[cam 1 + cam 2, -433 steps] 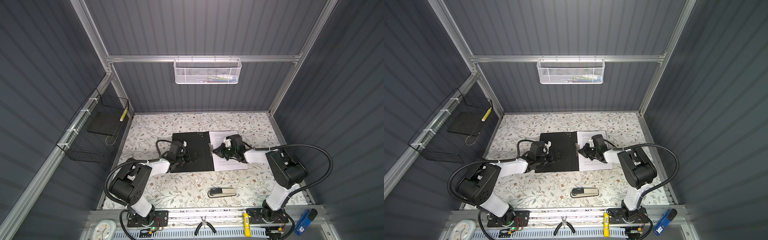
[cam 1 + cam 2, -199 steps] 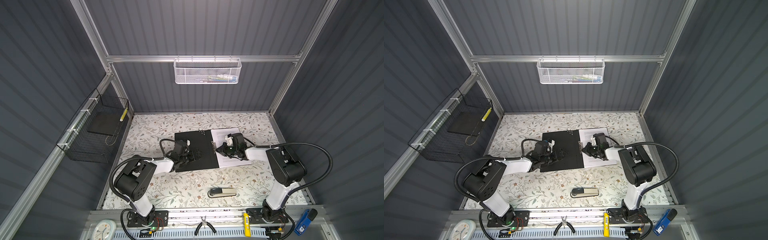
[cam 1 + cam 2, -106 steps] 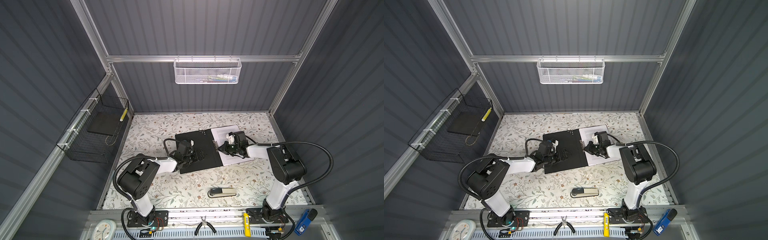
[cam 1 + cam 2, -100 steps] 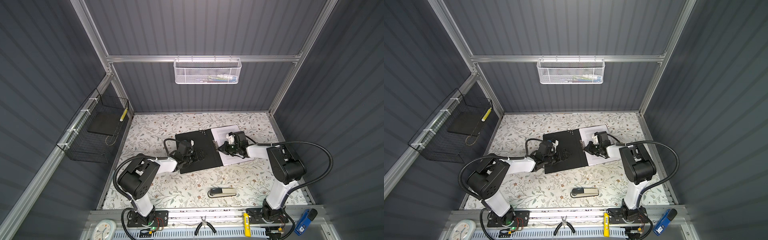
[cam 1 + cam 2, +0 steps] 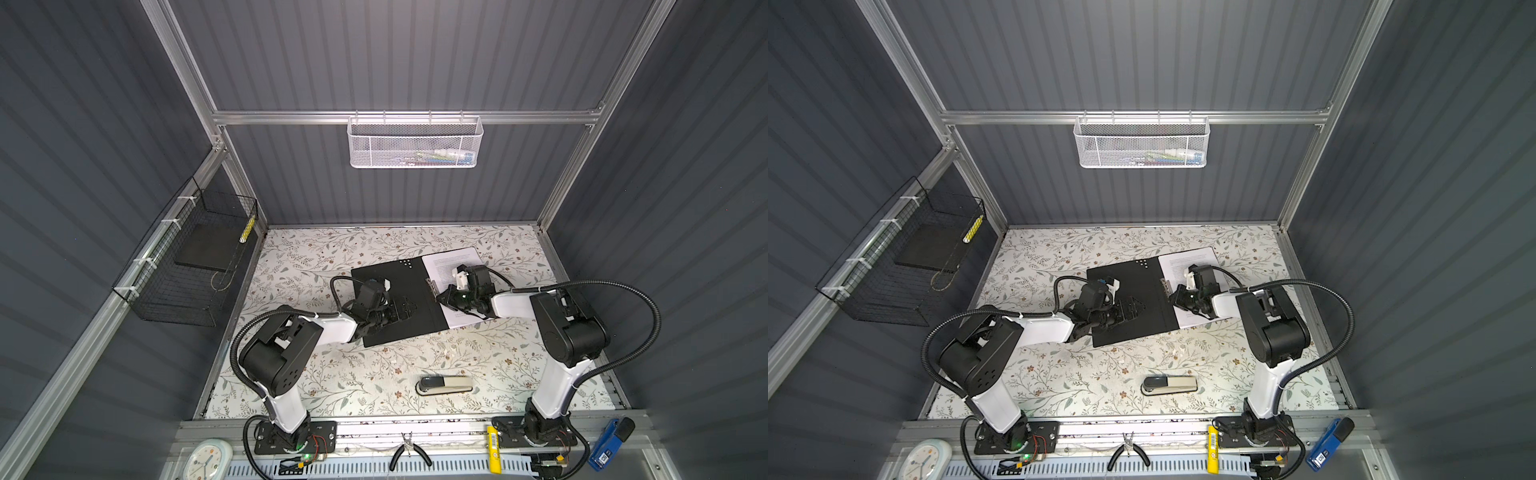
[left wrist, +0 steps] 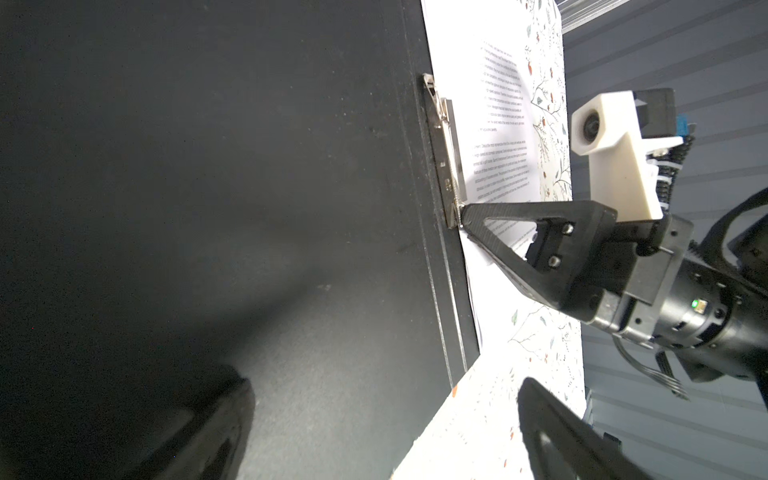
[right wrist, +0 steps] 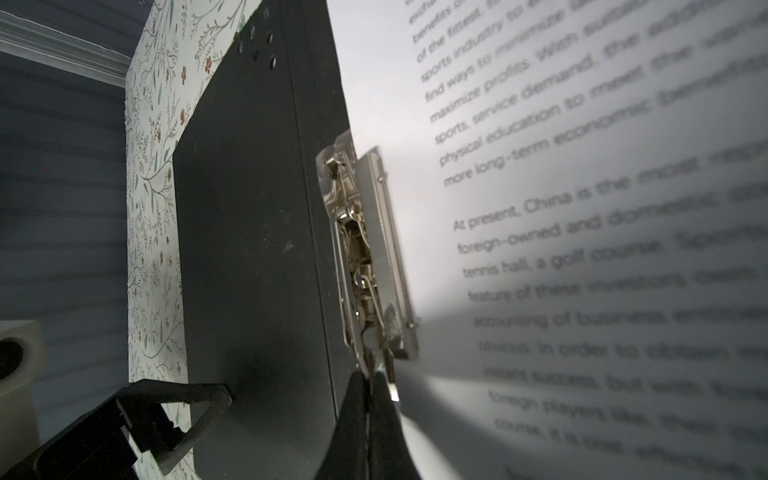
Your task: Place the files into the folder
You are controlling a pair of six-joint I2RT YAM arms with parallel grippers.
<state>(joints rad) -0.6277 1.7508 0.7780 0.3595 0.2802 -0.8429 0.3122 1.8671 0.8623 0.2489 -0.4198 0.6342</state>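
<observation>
An open black folder (image 5: 386, 328) lies flat on the floral worktop (image 5: 365, 374), with the files (image 5: 446, 264) on its right half, edge at the metal clip (image 7: 365, 257). The left gripper (image 5: 405, 311), fingers wide, sits low over the left cover. The right gripper (image 5: 439, 296), fingers pressed together, touches the clip's end. This looks like the clamping step; next, the clip likely needs pressing shut on the sheets.

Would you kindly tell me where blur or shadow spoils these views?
Right wrist view: the files' text is soft, the clip is sharp, the right gripper shadows the page. Left wrist view: the left gripper's fingers are dark, unfocused shapes. Both top views: evenly lit.
</observation>
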